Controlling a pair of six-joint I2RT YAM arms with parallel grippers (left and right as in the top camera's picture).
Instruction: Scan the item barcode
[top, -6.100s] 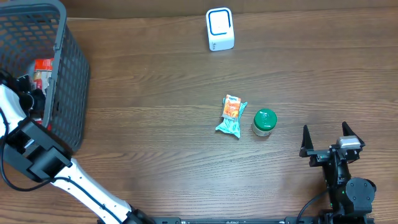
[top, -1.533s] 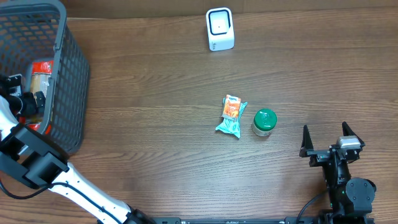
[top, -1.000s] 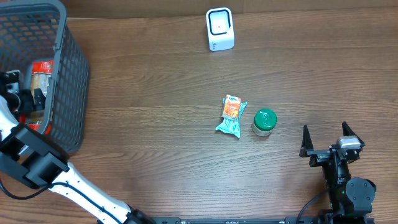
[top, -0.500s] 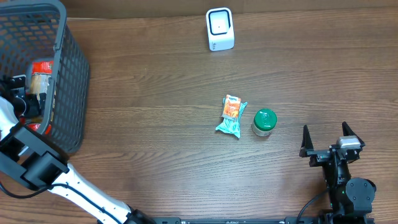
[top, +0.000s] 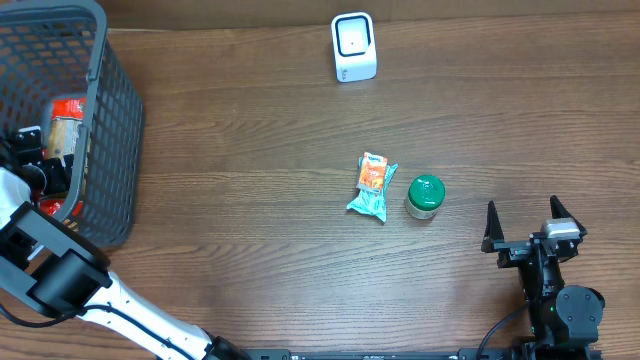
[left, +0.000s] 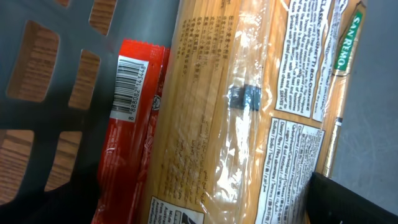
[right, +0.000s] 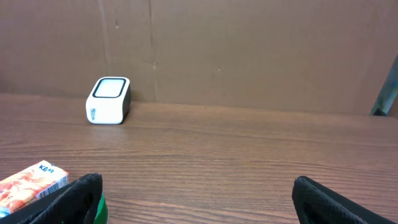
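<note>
- Your left gripper (top: 40, 160) is down inside the grey basket (top: 105, 120) at the table's far left, jaws spread wide, nothing pinched between them.
- From the left wrist you look straight onto a clear spaghetti packet (left: 249, 112), lying lengthways.
- A red packet (left: 134, 155) lies right against it on the left, its white barcode label (left: 130, 87) facing up.
- One dark finger (left: 351, 202) shows at the lower right corner, beside the spaghetti; whether it touches, you cannot tell.
- The white scanner (top: 353, 46) stands at the back edge of the table (top: 250, 200), well apart from the basket.
- Mid-table, a teal snack pouch (top: 372, 186) lies just beside a green-lidded jar (top: 425, 195).
- Your right gripper (top: 523, 222) sits near the front right, jaws wide open and empty, facing the back edge.
</note>
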